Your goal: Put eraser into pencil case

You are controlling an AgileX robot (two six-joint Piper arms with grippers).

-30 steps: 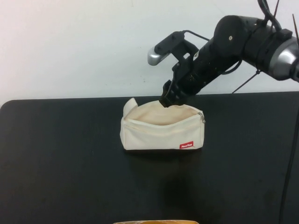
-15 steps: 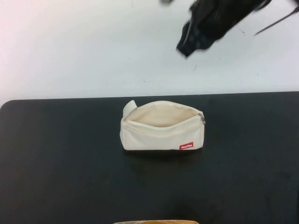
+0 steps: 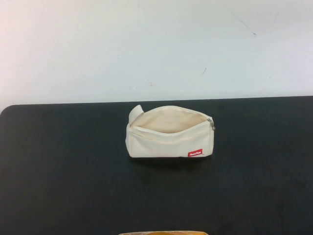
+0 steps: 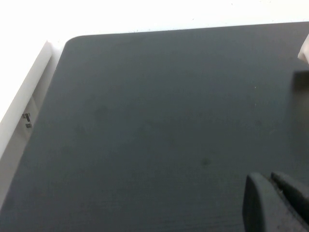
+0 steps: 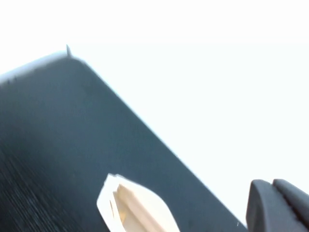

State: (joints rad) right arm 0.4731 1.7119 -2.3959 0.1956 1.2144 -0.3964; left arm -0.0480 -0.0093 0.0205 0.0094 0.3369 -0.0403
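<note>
The cream-white pencil case [image 3: 168, 137] lies at the middle of the black table [image 3: 63, 176] with its zip open, its red label [image 3: 195, 153] facing front and its zipper pull [image 3: 211, 122] at the right end. It also shows in the right wrist view [image 5: 133, 208]. The eraser is not visible in any view. Neither arm shows in the high view. My left gripper [image 4: 273, 186] is shut and empty above bare table. My right gripper [image 5: 273, 189] is shut and empty, raised high above and away from the case.
A tan object [image 3: 164, 233] peeks in at the table's front edge. The white wall [image 3: 146, 49] rises behind the table. A white ledge [image 4: 24, 101] runs along the table's side in the left wrist view.
My right arm rose from the pencil case's opening, lifted up and to the right, and has left the high view. The case has not moved.
</note>
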